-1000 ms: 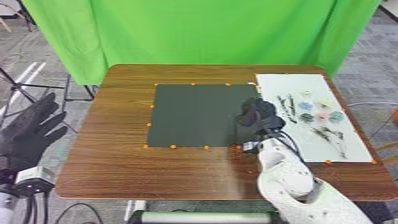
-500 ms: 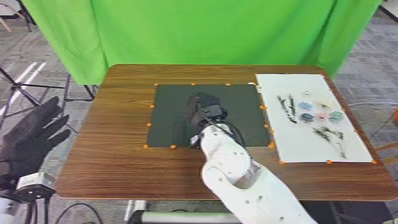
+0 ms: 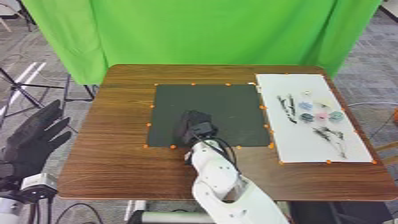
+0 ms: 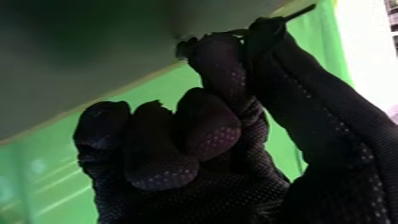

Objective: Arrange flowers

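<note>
Has the right hand (image 3: 197, 122) over the dark mat (image 3: 204, 97), left of its middle toward its near edge, in the head view, and the left hand (image 3: 28, 145) with fingers spread, beyond the left edge of the tabletop (image 3: 107, 170). Has, in that same view, flowers (image 3: 336, 116) and leafy stems (image 3: 290, 109) lying on the white sheet (image 3: 289, 82) along the tabletop's right edge. Pinches a thin dark stem (image 4: 300, 12) between thumb and fingertip, other fingers curled, in the right wrist view.

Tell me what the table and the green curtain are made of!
The table looks like brown wood, or a wood-look top, smooth with dark grain streaks. The green curtain seems to be matte cloth, because it hangs in folds.
</note>
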Available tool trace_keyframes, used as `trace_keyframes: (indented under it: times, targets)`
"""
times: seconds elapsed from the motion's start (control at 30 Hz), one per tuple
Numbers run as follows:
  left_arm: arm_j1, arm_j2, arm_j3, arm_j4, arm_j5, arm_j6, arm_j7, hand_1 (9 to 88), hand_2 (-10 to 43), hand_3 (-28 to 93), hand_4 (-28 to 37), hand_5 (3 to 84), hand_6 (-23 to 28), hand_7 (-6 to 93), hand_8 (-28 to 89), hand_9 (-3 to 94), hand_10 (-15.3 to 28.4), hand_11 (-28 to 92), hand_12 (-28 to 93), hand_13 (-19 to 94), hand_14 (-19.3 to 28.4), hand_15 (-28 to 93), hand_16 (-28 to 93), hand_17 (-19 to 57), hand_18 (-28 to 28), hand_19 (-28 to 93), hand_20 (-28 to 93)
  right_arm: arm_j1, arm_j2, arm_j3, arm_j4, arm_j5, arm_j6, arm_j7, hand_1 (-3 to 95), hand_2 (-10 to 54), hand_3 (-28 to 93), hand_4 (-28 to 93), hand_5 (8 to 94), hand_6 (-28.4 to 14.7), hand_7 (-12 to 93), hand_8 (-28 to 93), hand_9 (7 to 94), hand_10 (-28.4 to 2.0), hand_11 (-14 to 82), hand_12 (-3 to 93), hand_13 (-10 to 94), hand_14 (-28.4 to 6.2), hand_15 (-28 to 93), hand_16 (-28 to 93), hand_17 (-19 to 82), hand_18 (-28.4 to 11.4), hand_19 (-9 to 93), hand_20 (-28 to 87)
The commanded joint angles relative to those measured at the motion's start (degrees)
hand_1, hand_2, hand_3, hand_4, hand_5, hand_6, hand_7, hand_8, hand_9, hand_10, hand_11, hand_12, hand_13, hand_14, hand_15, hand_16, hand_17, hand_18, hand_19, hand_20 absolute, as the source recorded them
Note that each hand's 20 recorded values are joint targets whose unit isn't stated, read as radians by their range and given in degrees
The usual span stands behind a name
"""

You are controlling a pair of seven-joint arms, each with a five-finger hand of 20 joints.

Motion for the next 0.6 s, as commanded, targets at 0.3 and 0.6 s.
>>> trace_keyframes:
  times: [0.3, 0.6]
  targets:
    - [-4.56, 2.65, 2.58, 1.55, 0.03, -0.89, -3.53, 22.2, -8.5, 71, -26.8, 21.1, -0.2, 18.1, -10, 16.8, 8.0, 8, 22, 13, 10.5, 14, 9, -11.3, 17.1, 32, 11, -0.2, -4.89, -2.32, 4.22, -4.16, -0.66, -2.47, 42.1, -9.5, 84, -19, 72.9, -1.1, 58, 22, 78.7, -10.8, 68.2, 50.8, 72, -10.9, 88, 40, 32, -22.9, 90, 54]
    - [-4.53, 2.73, 3.08, 1.76, -0.16, -1.01, -3.41, 22.2, -8.2, 70, -26.8, 21.1, -0.1, 18.0, -10, 16.8, 8.0, 8, 22, 13, 10.6, 14, 9, -11.4, 17.1, 32, 11, -0.6, -5.4, -0.6, 7.35, -6.81, 0.57, -2.55, 41.9, -9.5, 84, -19, 73.0, -0.6, 57, 22, 79.0, -10.2, 67.6, 50.7, 72, -10.5, 88, 39, 32, -22.7, 90, 54]
